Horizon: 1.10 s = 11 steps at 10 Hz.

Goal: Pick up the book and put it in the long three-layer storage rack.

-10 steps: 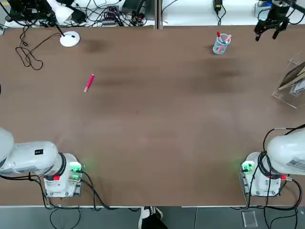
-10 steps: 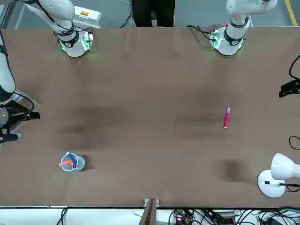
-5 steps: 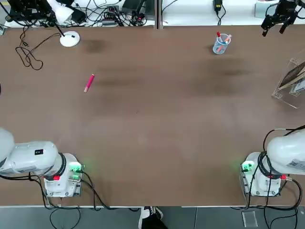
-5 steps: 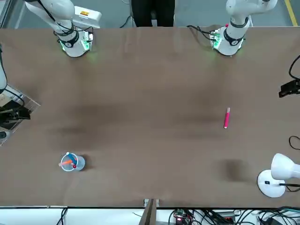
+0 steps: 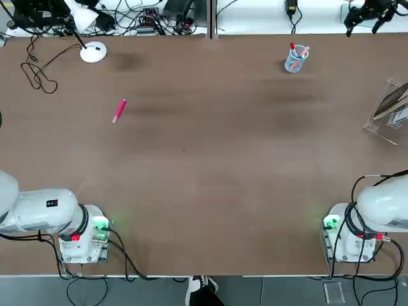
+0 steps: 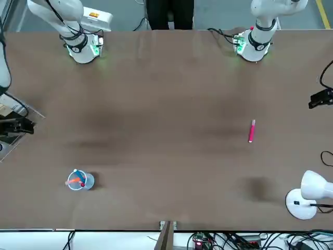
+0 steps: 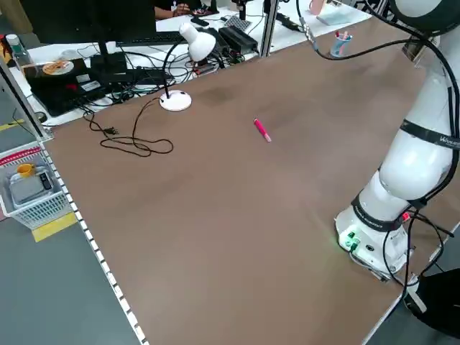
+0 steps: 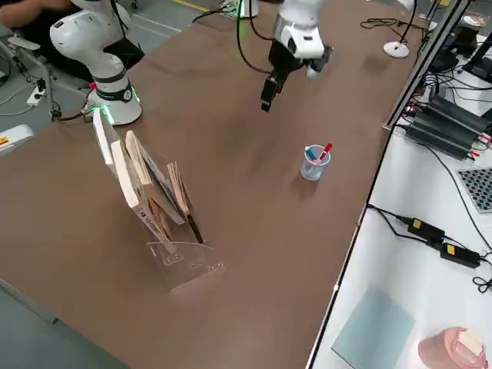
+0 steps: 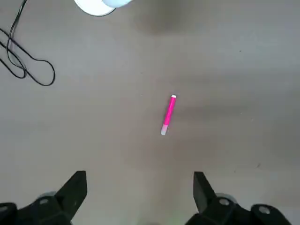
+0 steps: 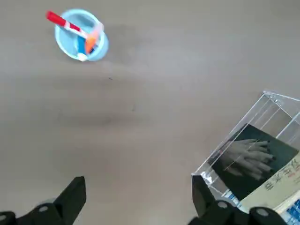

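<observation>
The book (image 10: 255,159) leans inside the clear storage rack (image 8: 154,200) at the right wrist frame's lower right (so the task looks finished), which likely explains why the right gripper (image 10: 136,199) and left gripper (image 9: 138,194) hang wide-jawed, empty.

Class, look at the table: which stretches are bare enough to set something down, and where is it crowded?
Bare: the wide middle between the pink marker, the pen cup and the arm bases. Crowded: the rack holding the book, and the lamp corner's cables.
</observation>
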{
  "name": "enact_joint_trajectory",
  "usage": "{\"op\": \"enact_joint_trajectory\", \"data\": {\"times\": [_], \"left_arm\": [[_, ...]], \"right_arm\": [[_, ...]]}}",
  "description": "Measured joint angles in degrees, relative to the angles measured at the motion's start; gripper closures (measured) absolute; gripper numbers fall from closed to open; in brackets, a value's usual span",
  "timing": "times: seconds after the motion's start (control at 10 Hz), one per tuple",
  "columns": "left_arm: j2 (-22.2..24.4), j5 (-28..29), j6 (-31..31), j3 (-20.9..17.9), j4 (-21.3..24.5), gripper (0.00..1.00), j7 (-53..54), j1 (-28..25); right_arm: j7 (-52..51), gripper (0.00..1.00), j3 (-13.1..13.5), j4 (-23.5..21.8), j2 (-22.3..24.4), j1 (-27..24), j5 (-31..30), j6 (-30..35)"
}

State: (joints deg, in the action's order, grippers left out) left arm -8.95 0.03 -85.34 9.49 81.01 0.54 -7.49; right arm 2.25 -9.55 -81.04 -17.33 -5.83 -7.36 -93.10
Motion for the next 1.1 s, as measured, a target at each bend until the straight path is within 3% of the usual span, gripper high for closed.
{"op": "enact_joint_trajectory", "data": {"times": [0.3, 1.1], "left_arm": [[0.01, 0.0, -0.16, 0.28, -1.21, 0.0, -2.61, 0.34], [0.02, -0.18, -1.02, 0.02, -2.02, 0.0, -2.92, -0.22]], "right_arm": [[3.27, 0.0, 1.79, -0.13, 3.47, 4.98, 0.04, 0.07], [1.95, 0.0, 4.25, -1.2, 7.21, 5.09, 4.44, 1.08]]}}
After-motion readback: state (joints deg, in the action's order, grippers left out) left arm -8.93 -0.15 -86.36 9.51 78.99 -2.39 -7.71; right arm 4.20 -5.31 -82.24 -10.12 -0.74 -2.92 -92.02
